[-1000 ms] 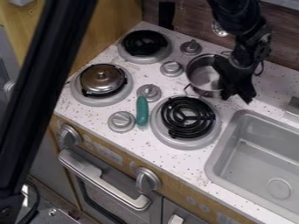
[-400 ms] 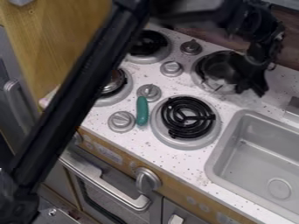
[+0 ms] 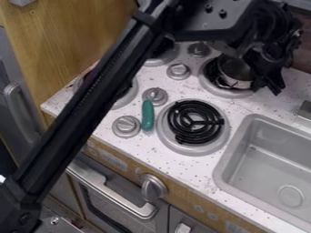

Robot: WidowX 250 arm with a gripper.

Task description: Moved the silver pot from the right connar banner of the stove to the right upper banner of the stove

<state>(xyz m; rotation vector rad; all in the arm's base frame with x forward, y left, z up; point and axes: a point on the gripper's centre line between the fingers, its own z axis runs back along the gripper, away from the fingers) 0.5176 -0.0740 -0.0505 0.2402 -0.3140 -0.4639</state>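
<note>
My gripper (image 3: pixel 267 81) hangs at the upper right, shut on the right side of the silver pot (image 3: pixel 236 73) and hiding that part of its rim. The pot is over the right upper burner (image 3: pixel 225 91), off toward the burner's right, with the black coil showing at its left. A wire handle is at the pot's lower left. I cannot tell whether its base rests fully on the coil. The right lower burner (image 3: pixel 194 122) has a bare black coil.
My black arm (image 3: pixel 91 109) crosses diagonally over the two left burners. A teal object (image 3: pixel 147 115) lies between the knobs, left of the lower burner. The sink (image 3: pixel 273 159) is at the right, and a wooden panel (image 3: pixel 67 41) rises at the upper left.
The gripper and silver pot have moved right together, and the pot looks lower over the upper burner. The arm's long link has swung right across the left burners.
</note>
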